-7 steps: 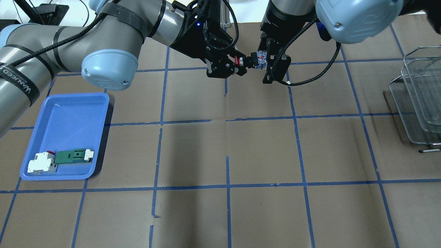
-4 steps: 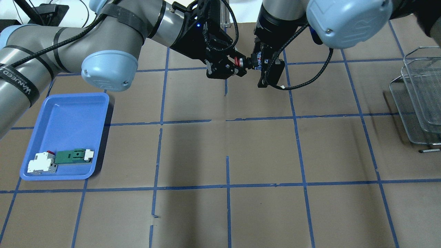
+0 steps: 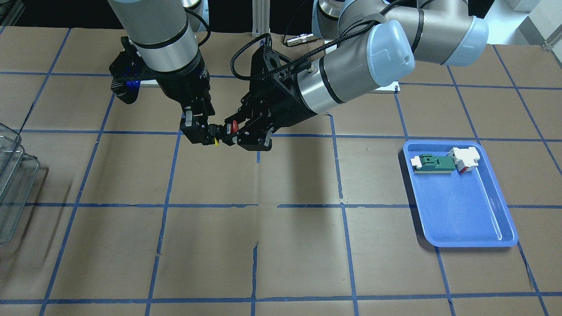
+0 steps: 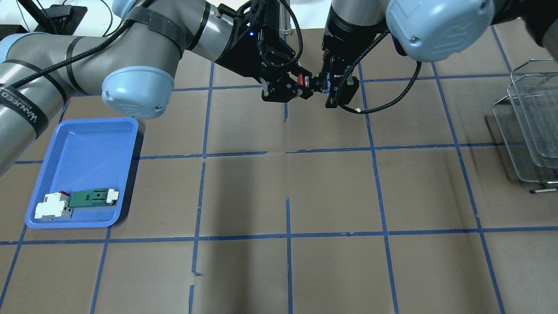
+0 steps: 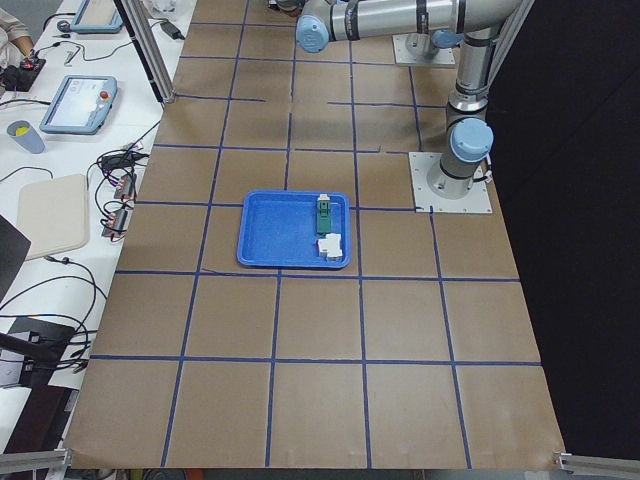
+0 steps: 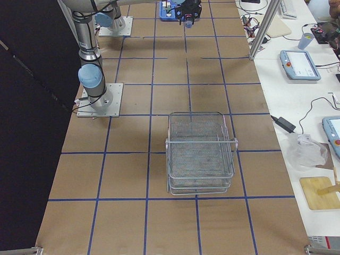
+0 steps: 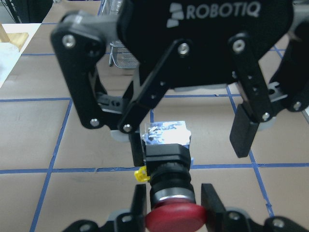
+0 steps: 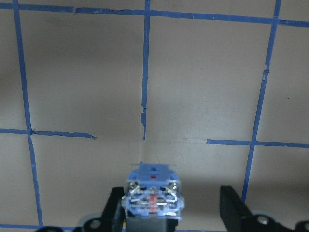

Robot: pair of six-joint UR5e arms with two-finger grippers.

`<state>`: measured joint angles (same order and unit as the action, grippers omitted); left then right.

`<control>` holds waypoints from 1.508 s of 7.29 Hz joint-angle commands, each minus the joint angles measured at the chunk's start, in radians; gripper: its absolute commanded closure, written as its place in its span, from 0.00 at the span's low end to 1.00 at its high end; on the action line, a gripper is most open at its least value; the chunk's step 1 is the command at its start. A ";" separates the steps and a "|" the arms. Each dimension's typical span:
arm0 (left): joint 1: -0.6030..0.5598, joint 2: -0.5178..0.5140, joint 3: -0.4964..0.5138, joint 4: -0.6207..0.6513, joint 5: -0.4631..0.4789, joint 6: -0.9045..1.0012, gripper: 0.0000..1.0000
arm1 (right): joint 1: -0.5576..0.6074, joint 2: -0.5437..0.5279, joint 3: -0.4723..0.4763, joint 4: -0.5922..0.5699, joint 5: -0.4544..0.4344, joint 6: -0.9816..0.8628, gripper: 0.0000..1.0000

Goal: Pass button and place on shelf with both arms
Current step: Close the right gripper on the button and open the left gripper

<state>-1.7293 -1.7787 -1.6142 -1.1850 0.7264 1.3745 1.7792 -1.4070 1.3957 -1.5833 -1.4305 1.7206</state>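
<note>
The right gripper (image 8: 174, 212) has slid in toward the left one over the last second. The gap between the two has closed, and the button's (image 4: 310, 82) back block now sits between the right gripper's fingers (image 7: 244, 130) rather than just ahead of them. The left gripper (image 4: 301, 85) and the button have barely shifted.

The left gripper is clamped on the button at the collar, just behind the red cap, and holds it level in the air above the far middle of the bench (image 4: 331, 192). The cap faces back into the left gripper and the blue-and-white block faces the right arm.

The right gripper is spread wide, its fingers on either side of the block. In the left wrist view one finger lies right against the block's side and probably touches it, though the angle does not settle that. The other finger stands clearly apart, with bare bench showing in the gap. The right wrist view agrees, with the block sitting off-centre, close to one finger and away from the other.

The shelf (image 4: 534, 113) stands at the bench's right end, well apart from both grippers. At the left end a blue tray (image 4: 87, 123) holds a green part (image 4: 89, 198) and a white block (image 4: 52, 206) touching end to end in its near corner.
</note>
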 commanded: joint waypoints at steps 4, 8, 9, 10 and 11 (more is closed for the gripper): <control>-0.003 0.018 -0.013 0.001 -0.002 -0.002 1.00 | -0.014 -0.004 -0.004 0.003 0.018 -0.001 1.00; -0.004 0.022 -0.013 -0.001 0.004 -0.005 0.88 | -0.021 -0.006 -0.007 0.002 0.019 -0.003 1.00; -0.006 0.022 -0.006 0.001 0.007 -0.026 0.32 | -0.023 -0.006 -0.007 0.002 0.019 -0.003 1.00; -0.006 0.022 0.000 0.001 0.014 -0.078 0.02 | -0.021 -0.006 -0.007 0.002 0.019 -0.003 1.00; -0.006 0.024 0.006 0.001 0.018 -0.083 0.00 | -0.023 -0.006 -0.007 0.003 0.019 -0.003 1.00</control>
<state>-1.7343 -1.7560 -1.6155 -1.1844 0.7384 1.3163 1.7570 -1.4129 1.3884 -1.5813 -1.4112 1.7181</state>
